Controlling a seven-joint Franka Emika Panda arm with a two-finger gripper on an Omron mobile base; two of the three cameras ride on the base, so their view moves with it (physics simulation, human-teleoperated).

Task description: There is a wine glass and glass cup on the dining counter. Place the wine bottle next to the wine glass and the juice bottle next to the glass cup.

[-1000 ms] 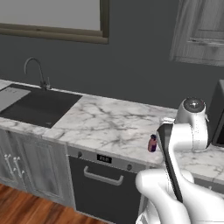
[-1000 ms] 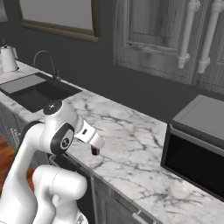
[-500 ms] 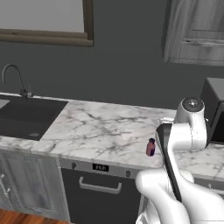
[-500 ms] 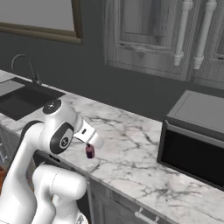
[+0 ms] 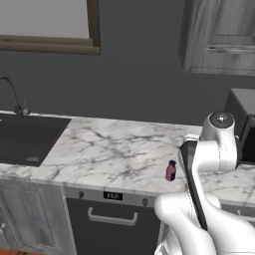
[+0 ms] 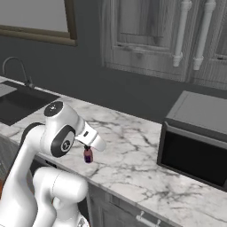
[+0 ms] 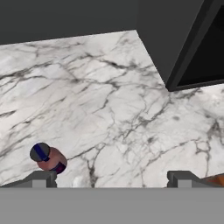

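Note:
The juice bottle [image 5: 171, 171], small, reddish-pink and blue-capped, stands upright near the front edge of the marble sink counter [image 5: 114, 149]. It also appears in the right base view [image 6: 88, 155], just below my hand. In the hand view my gripper [image 7: 111, 178] is open, its fingertips [image 7: 41, 177] far apart with nothing between them. The juice bottle [image 7: 48, 158] sits just above the left fingertip, outside the gap. The wine bottle, wine glass, glass cup and dining counter are out of view.
A dark microwave [image 6: 195, 137] stands on the counter to the right, close to the hand [image 7: 188, 39]. A black sink [image 5: 25, 139] with a faucet lies at the left. An oven front [image 5: 112, 219] sits under the counter, with wall cabinets [image 6: 146, 35] above.
The whole picture has slid left as the base moved, bringing the microwave further in and pushing the sink out. The arm's pose and the bottle's spot on the counter look unchanged.

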